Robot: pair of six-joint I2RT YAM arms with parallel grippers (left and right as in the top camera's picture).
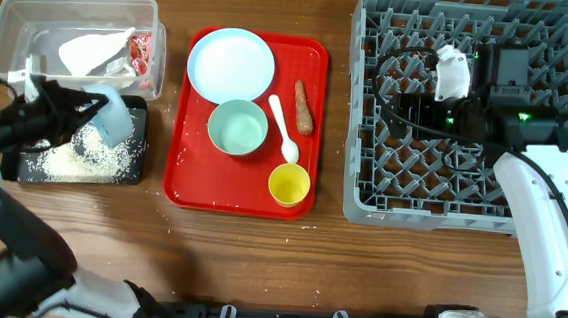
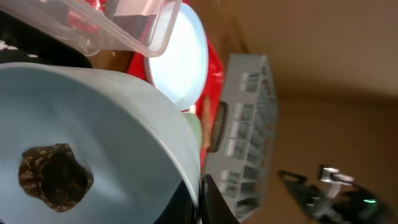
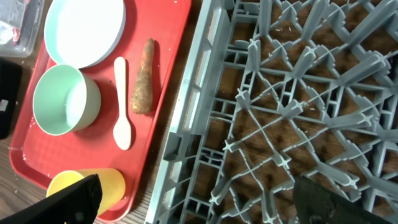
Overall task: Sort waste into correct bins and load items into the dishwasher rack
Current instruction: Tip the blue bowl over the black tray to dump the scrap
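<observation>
Plainly, our left pincer (image 1: 89, 113) was clamped on the rim of the blue bowl (image 2: 112, 137), which was tilted over the black tray (image 1: 133, 174). A brown lump (image 2: 55, 177) sat inside the bowl, and rice (image 1: 68, 159) lay scattered on the tray. Just behind that tray stood the tub (image 1: 13, 20), with paper (image 1: 91, 50) and a wrapper (image 1: 141, 54) in it.

Our right pincer (image 3: 196, 186) hung over the rack (image 1: 362, 195), fingers spread wide and gripping nothing.

Between the bins and the rack, the red tray (image 1: 187, 182) carried the plate (image 1: 230, 65) at its far end and the green bowl (image 1: 238, 128) just in front of it. The spoon (image 1: 284, 129) and stick (image 1: 304, 107) lay side by side to their right, with the cup (image 1: 289, 184) at the near right corner. All of this stood on the worktop (image 1: 256, 267).
</observation>
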